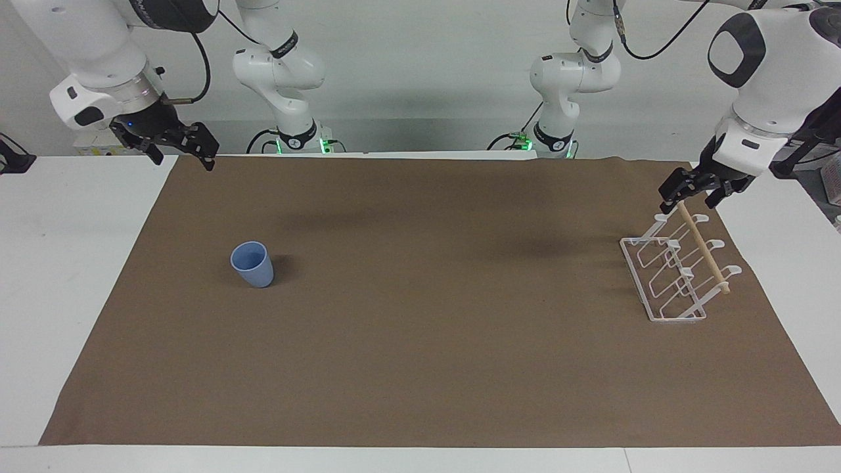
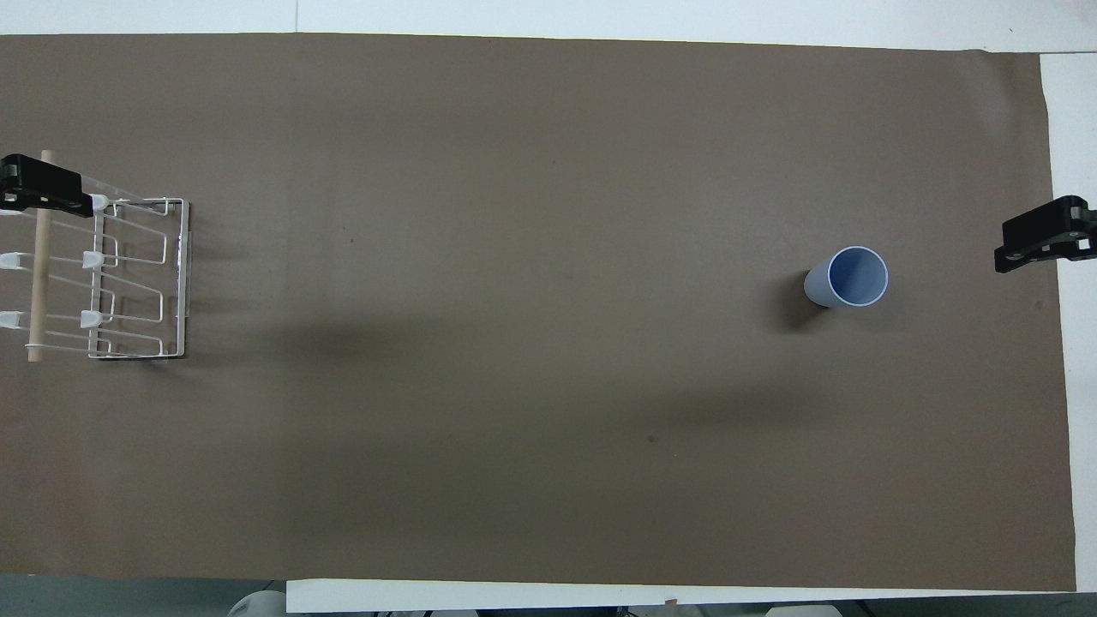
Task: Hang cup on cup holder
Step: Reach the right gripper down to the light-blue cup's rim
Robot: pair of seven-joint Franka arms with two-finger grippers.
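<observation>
A light-blue cup (image 1: 253, 264) (image 2: 847, 277) stands upright, mouth up, on the brown mat toward the right arm's end of the table. The white wire cup holder (image 1: 677, 276) (image 2: 137, 283), with a wooden dowel (image 1: 703, 248) across its top, sits toward the left arm's end. My left gripper (image 1: 694, 195) (image 2: 41, 187) hangs open in the air over the holder's outer edge, with nothing in it. My right gripper (image 1: 184, 154) (image 2: 1044, 235) hangs open and empty over the mat's edge, apart from the cup.
A brown mat (image 1: 420, 341) (image 2: 514, 428) covers most of the white table (image 1: 59, 263). Bare white strips run along both ends. Between cup and holder lies only mat.
</observation>
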